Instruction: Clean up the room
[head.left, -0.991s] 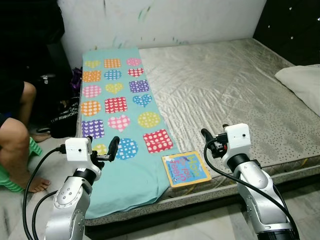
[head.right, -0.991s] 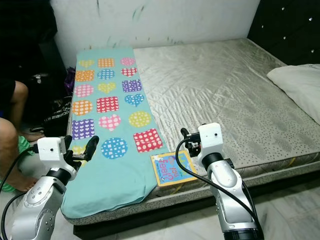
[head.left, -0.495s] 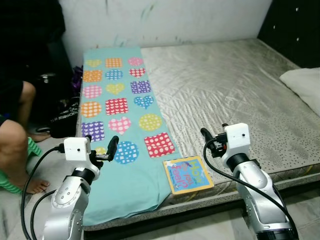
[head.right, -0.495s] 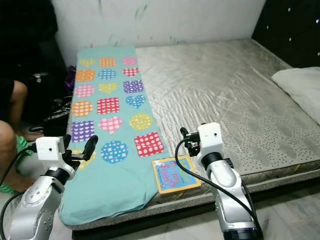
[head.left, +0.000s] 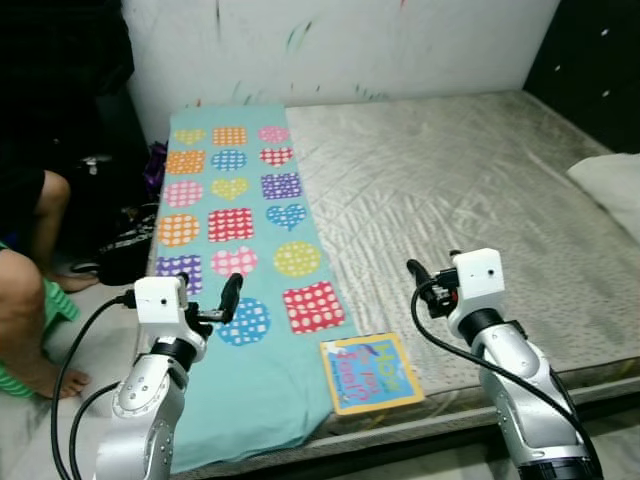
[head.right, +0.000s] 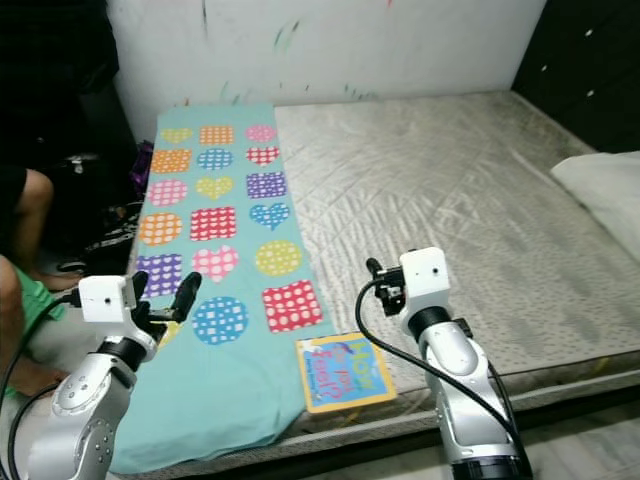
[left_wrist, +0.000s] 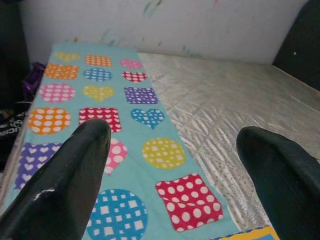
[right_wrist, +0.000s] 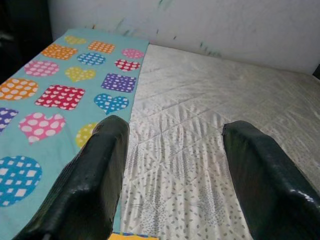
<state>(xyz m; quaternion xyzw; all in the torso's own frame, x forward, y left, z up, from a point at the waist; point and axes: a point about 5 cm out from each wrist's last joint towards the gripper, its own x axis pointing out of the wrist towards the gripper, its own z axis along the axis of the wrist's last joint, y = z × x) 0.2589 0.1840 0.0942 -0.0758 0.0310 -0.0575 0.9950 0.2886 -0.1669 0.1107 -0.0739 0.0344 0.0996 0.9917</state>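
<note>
A children's book (head.left: 371, 371) with a yellow border and blue cover lies flat at the bed's front edge. Just left of it, a teal blanket (head.left: 230, 200) printed with coloured hearts, squares and circles runs along the left side of the grey mattress (head.left: 450, 190). My left gripper (head.left: 228, 298) is open, held over the blanket's near end, to the left of the book. My right gripper (head.left: 418, 275) is open too, hovering over the mattress just right of and beyond the book. In the wrist views both grippers (left_wrist: 175, 134) (right_wrist: 176, 127) are empty.
A person's bare legs (head.left: 25, 300) are on the floor at the left of the bed. Dark bags (head.left: 125, 245) lie on the floor by the bed's left side. A white pillow (head.left: 612, 180) rests at the far right. A dark headboard (head.left: 590, 60) rises on the right.
The whole picture has slid downward and more wall shows, so the camera has moved. Both arms have moved along with it; book and blanket lie as before.
</note>
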